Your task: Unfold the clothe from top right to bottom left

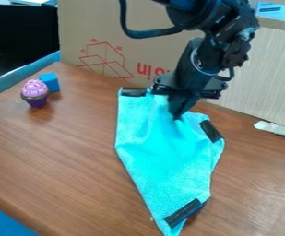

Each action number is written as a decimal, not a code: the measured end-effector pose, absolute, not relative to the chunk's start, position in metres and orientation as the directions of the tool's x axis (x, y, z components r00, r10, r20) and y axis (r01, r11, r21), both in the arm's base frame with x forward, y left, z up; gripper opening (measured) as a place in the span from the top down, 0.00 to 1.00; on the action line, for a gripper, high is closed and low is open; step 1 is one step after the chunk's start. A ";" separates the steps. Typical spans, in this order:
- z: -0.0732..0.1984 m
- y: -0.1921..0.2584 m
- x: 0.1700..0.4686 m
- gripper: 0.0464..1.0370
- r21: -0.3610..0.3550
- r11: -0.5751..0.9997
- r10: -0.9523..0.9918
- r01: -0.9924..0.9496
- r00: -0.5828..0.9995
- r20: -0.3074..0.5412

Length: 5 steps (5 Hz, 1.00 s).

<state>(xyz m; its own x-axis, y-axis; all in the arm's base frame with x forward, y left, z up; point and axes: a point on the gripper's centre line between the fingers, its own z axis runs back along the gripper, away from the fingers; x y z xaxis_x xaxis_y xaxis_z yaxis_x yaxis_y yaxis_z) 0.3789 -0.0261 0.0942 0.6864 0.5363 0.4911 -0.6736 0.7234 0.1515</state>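
The black gripper [176,113] points down at the upper part of the turquoise cloth [169,159], its fingers together with fabric pinched at their tips. Creases spread from that spot. The cloth lies on the table as a long, uneven shape that narrows toward the bottom of the view. Black patches mark its upper left corner, its right side and its lower end. Part of the cloth's top edge is hidden behind the gripper.
A toy cupcake [35,93] and a blue block [50,82] stand at the upper left of the wooden table [58,156]. A cardboard sheet [101,27] rises behind, with a pale panel [268,73] to its right. A white strip [279,129] lies at the right edge.
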 end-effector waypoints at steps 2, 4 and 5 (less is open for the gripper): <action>0.158 -0.017 0.384 0.99 -0.023 0.706 0.629 -0.707 0.612 0.480; 0.180 0.034 0.359 0.99 0.003 0.668 0.692 -0.744 0.623 0.366; 0.131 0.071 0.334 0.99 0.214 0.620 0.705 -0.755 0.656 0.270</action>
<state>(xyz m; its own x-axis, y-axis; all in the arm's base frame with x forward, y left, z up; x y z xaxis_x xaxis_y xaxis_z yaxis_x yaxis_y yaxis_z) 0.3340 0.0714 0.1308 0.6560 0.7047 0.2702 -0.7545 0.6204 0.2138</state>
